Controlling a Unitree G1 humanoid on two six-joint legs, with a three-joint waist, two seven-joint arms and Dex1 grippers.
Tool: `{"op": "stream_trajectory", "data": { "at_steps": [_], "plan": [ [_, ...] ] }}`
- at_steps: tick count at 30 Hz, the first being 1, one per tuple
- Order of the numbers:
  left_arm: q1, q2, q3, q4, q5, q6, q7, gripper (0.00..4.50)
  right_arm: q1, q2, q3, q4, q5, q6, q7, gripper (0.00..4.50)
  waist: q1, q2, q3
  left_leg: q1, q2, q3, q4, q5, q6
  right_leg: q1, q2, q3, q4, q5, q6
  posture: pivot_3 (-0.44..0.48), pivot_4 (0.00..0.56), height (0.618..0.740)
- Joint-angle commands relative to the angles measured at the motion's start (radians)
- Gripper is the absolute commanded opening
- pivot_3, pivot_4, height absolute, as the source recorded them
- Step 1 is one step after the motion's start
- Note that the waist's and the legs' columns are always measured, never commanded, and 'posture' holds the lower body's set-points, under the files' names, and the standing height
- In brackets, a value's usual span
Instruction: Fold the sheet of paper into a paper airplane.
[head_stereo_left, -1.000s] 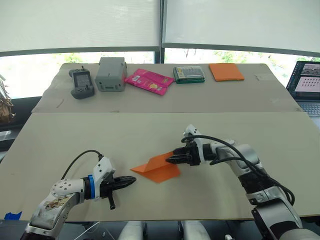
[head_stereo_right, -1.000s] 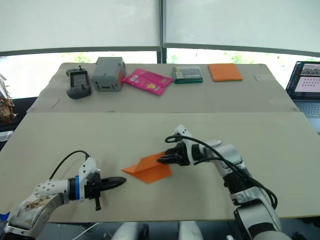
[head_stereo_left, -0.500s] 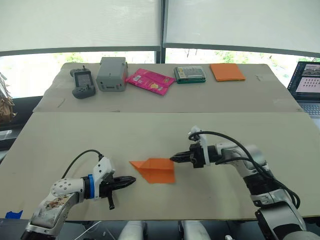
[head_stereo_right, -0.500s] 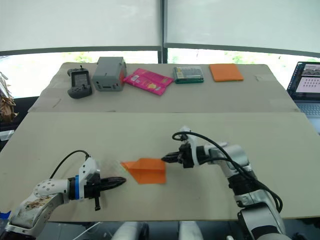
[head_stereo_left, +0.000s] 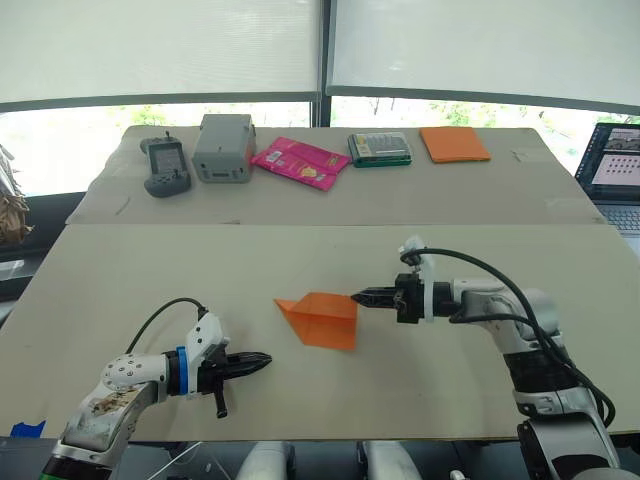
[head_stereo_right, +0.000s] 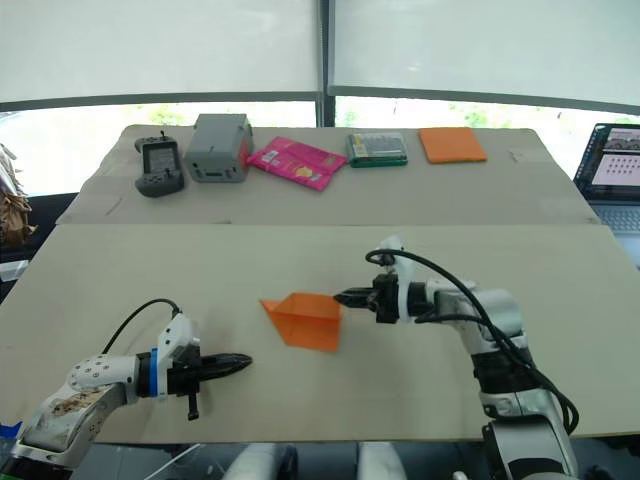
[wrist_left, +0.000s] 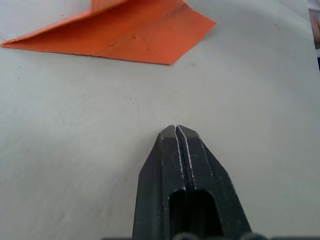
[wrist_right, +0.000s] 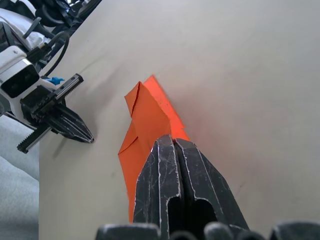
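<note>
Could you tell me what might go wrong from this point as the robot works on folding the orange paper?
1. The right tool is shut, its tip at the edge of the sheet of paper; pushing on could slide or crumple the sheet rather than crease it.
2. The left tool is shut and rests apart from the sheet, so nothing pins it to the table.
3. One flap looks raised; it may spring open.

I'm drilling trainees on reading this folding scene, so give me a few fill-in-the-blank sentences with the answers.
1. The sheet of paper is coloured ____.
2. The gripper whose tips are right at the paper's edge is the ____ gripper.
3. The left gripper rests apart from the paper with its fingers ____.
4. The paper lies on the ____.

Answers: orange; right; shut; table
</note>
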Motion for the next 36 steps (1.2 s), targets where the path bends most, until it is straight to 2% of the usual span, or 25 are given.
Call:
{"op": "stream_trajectory", "data": {
  "at_steps": [1,6,17,20,25,32,36],
  "plan": [
    [-0.005,0.009,-0.007,0.006,0.014,-0.003,-0.004,0.0,0.014,-0.006,0.001,-0.064,0.038,-0.003,0.014,0.86,0.0,0.0,0.0,0.0,0.0,0.0,0.0,0.0,0.0,0.0,0.0,0.0,0.0,0.0,0.0,0.0,0.15,0.74],
    [-0.007,0.011,-0.006,0.007,0.011,-0.002,-0.011,0.0,0.02,-0.009,-0.02,-0.076,0.062,0.008,-0.003,2.65,0.0,0.0,0.0,0.0,0.0,0.0,0.001,0.0,0.0,0.0,0.0,0.0,0.0,0.0,0.0,0.0,0.15,0.74],
    [-0.022,-0.01,0.041,-0.014,-0.053,0.021,-0.002,0.0,0.058,0.057,-0.021,-0.036,0.09,0.017,-0.076,2.65,0.0,0.0,0.0,0.0,0.0,0.0,0.001,0.0,0.0,0.0,0.0,0.0,0.001,0.0,0.0,0.0,0.15,0.74],
    [-0.035,-0.017,0.084,-0.029,-0.106,0.048,0.006,0.0,0.062,0.073,-0.022,-0.032,0.098,0.012,-0.085,1.82,0.0,0.0,0.0,0.0,0.0,0.0,0.001,0.0,0.0,0.0,0.001,0.0,0.001,0.0,0.0,0.0,0.15,0.74],
    [-0.042,-0.006,0.175,-0.065,-0.207,0.11,0.015,0.0,0.071,0.08,-0.015,-0.042,0.096,-0.017,-0.071,0.03,-0.001,0.0,0.0,0.0,0.0,0.0,0.001,0.0,0.0,0.0,0.001,0.0,0.001,0.0,0.0,0.0,0.15,0.74],
    [-0.052,0.029,0.26,-0.092,-0.308,0.208,0.024,0.0,0.059,0.074,-0.002,-0.079,0.07,-0.149,-0.013,0.03,-0.001,0.0,0.0,0.0,0.0,0.0,0.001,0.0,0.0,0.0,0.001,0.0,0.001,0.0,0.0,0.0,0.15,0.74],
    [-0.067,0.043,0.276,-0.082,-0.332,0.238,0.022,0.0,0.002,0.075,-0.017,-0.076,0.051,-0.264,0.016,0.03,-0.001,0.0,0.0,0.0,0.0,0.0,0.001,0.0,0.0,0.0,0.001,0.0,0.001,0.0,0.0,0.0,0.15,0.74]
  ]
}}
